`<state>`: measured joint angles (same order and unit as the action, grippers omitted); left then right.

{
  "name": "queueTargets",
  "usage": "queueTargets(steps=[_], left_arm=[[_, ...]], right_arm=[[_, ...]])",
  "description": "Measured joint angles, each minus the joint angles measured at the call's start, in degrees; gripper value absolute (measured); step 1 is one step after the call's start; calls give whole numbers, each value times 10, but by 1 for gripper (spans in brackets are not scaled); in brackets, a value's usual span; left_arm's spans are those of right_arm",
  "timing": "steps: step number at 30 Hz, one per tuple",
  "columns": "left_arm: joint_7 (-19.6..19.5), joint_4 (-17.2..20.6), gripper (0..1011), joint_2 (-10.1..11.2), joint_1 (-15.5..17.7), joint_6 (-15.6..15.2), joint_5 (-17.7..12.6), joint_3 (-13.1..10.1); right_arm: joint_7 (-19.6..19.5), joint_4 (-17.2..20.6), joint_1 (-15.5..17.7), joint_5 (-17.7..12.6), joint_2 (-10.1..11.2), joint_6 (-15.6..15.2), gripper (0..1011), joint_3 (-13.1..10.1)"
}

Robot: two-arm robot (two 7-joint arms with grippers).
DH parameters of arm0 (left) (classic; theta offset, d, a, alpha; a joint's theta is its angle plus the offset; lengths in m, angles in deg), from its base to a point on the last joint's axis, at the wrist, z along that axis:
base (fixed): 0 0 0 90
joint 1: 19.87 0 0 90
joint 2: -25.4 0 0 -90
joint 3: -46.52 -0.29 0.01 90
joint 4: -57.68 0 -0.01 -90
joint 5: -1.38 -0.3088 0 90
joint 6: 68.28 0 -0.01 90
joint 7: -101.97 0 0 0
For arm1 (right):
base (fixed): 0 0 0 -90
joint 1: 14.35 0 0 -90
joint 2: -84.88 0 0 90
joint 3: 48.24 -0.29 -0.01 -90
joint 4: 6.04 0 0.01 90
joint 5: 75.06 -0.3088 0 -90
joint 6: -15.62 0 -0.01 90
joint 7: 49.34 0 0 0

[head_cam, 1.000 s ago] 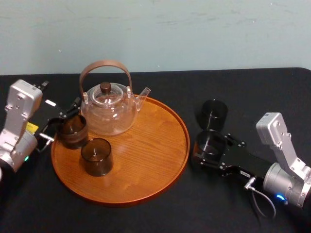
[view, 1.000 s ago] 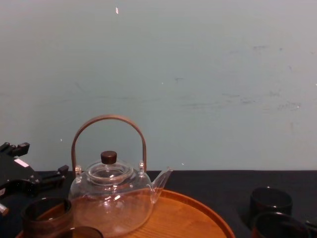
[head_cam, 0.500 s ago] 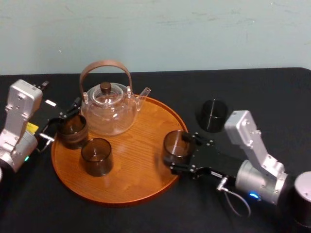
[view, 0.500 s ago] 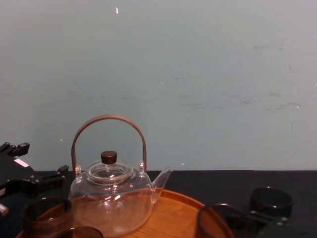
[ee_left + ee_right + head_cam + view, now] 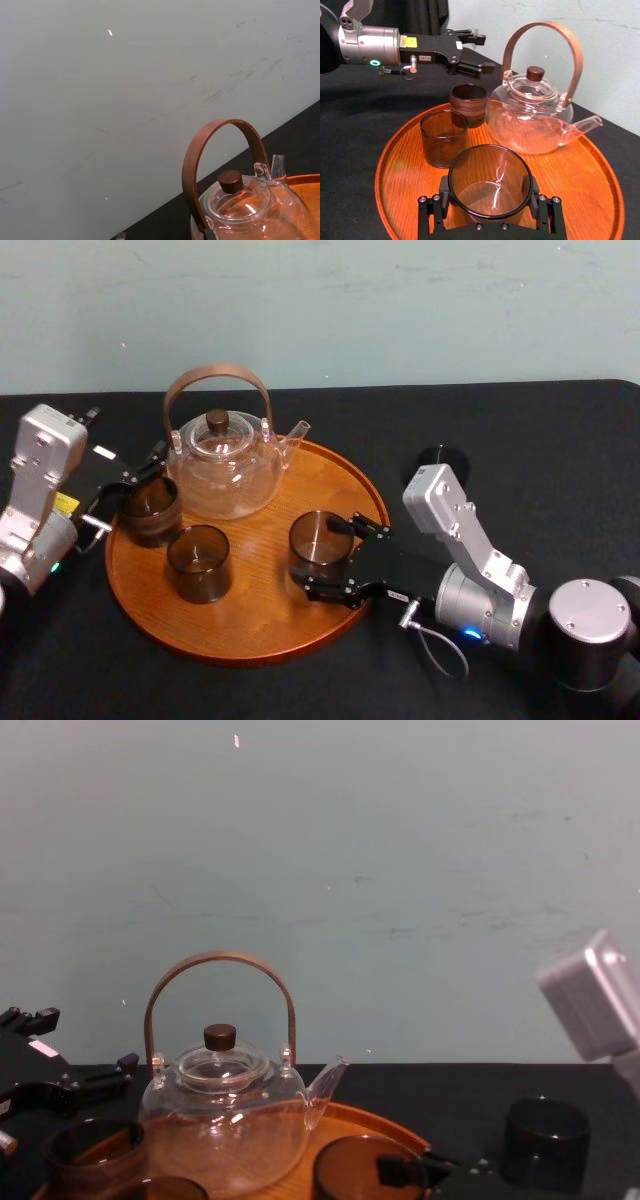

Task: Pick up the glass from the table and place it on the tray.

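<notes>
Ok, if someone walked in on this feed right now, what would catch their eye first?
The right gripper, clamped on a smoky brown glass over the middle of the round wooden tray. Next comes the clear glass teapot with its arched wooden handle, on the tray's far left part. The left gripper sits at another brown glass on the tray's left edge.

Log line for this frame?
right gripper: shut on glass, over tray | left gripper: open, at tray's left edge | teapot on tray | spare glass on table
</notes>
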<state>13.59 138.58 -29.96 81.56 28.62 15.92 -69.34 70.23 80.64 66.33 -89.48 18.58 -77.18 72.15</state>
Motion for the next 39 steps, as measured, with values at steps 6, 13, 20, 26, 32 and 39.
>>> queueTargets(steps=[6,13,20,26,32,39], left_arm=[[0,0,1001,0,0,0,0,0],[0,0,1001,0,0,0,0,0],[0,0,1002,0,0,0,0,0],[0,0,1001,0,0,0,0,0],[0,0,1001,0,0,0,0,0],[0,0,1001,0,0,0,0,0]], right_arm=[[2,-13,-11,3,-11,-1,905,11],[2,-31,-22,10,-23,-4,905,25],[2,-47,-27,16,-28,-4,905,31],[2,-55,-29,21,-30,-8,905,35],[2,-56,-29,21,-31,-9,905,35],[2,-55,-29,21,-30,-8,905,35]])
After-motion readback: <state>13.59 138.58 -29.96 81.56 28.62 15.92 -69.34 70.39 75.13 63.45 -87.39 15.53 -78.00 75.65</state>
